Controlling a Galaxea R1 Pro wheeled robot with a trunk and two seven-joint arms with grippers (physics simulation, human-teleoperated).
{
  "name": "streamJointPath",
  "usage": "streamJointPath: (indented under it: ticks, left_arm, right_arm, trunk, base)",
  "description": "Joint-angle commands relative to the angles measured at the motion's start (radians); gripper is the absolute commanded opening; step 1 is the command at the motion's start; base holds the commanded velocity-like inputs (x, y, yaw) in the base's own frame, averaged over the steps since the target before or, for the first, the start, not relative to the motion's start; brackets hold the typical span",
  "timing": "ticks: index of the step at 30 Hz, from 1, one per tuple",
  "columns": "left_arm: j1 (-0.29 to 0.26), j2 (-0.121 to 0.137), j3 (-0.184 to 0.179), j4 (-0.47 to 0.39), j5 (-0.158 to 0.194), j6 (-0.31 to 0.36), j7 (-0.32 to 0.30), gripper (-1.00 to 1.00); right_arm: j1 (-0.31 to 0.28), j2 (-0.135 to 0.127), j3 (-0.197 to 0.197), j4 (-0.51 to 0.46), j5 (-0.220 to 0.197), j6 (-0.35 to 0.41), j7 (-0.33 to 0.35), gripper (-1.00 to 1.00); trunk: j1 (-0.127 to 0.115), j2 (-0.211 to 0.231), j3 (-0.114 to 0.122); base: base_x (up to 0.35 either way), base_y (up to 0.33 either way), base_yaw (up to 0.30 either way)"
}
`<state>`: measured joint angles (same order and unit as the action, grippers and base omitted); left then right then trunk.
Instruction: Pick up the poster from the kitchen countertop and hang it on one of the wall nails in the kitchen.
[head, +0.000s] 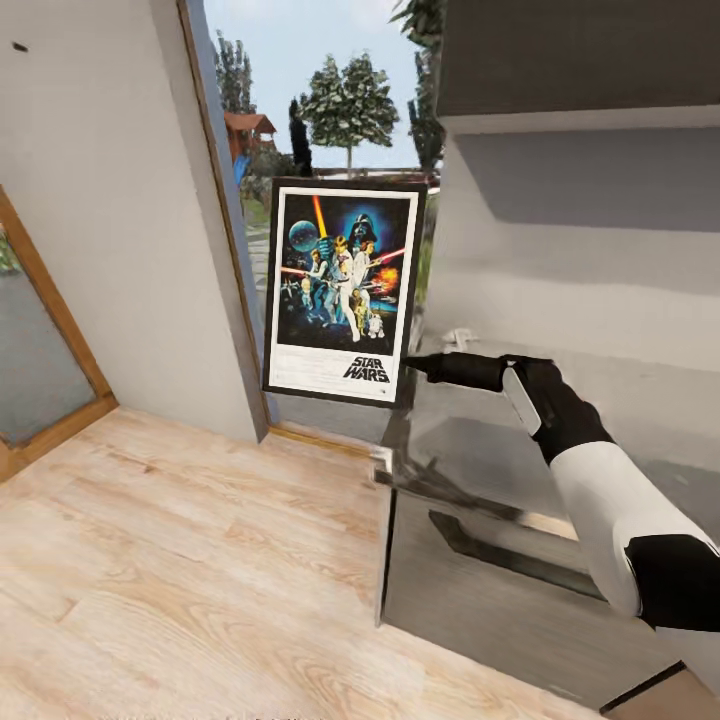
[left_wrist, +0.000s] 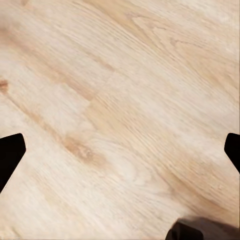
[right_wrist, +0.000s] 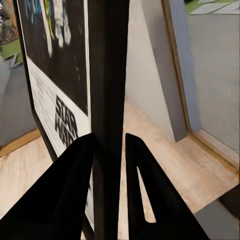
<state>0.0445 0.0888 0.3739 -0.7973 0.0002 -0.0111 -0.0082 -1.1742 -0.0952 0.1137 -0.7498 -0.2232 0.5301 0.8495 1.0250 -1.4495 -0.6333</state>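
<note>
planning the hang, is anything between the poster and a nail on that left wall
Nothing visible blocks it. The poster, clamped at its lower right edge by the right gripper, hangs in open air; a dark nail sits high on the bare wall.

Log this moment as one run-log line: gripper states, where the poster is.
right gripper: shut on poster frame edge | poster: upright, lifted off kitchen countertop | left gripper: open over wood floor

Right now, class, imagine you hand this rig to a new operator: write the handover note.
Right claw: shut on the poster, pinching its lower right edge; the poster hangs upright, lifted clear of the kitchen countertop.
Left claw: open, holds nothing, above the wood floor.
Done: pickup.
Left: hanging. A dark dot high on the wall may be a nail; too small to tell.
</note>
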Motion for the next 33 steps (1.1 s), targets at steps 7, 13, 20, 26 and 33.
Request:
streamJointPath:
  ticks: [7,13,20,26,33]
  left_arm:
    - [0.000,0.000,0.000,0.000,0.000,-0.001,-0.001,1.00]
    - [0.000,0.001,0.000,0.000,0.000,-0.001,-0.001,1.00]
    - [0.000,0.001,0.000,0.001,0.000,-0.001,0.000,1.00]
    - [0.000,0.000,0.000,0.001,0.000,-0.001,0.001,1.00]
    - [0.000,0.000,0.000,0.001,0.000,-0.001,0.001,1.00]
  right_arm:
    - [-0.001,0.000,0.003,0.000,-0.010,0.008,0.000,-1.00]
    - [0.004,0.005,0.022,0.000,-0.011,0.007,0.000,-1.00]
    - [0.046,0.029,0.029,-0.001,-0.011,-0.029,0.000,-1.00]
    - [0.164,0.031,0.029,-0.013,-0.012,-0.157,0.000,-1.00]
    - [0.315,0.031,0.029,-0.060,-0.012,-0.272,0.001,-1.00]
  trunk:
    - [0.000,0.000,0.002]
    - [0.000,0.000,0.005]
    - [0.000,0.000,0.006]
    - [0.000,0.000,0.006]
    - [0.000,0.000,0.006]
  base:
    - [-0.095,0.289,0.276]
    - [-0.165,0.279,0.276]
    - [-0.147,0.247,0.117]
    - [-0.025,0.050,0.011]
    - [-0.011,0.007,0.001]
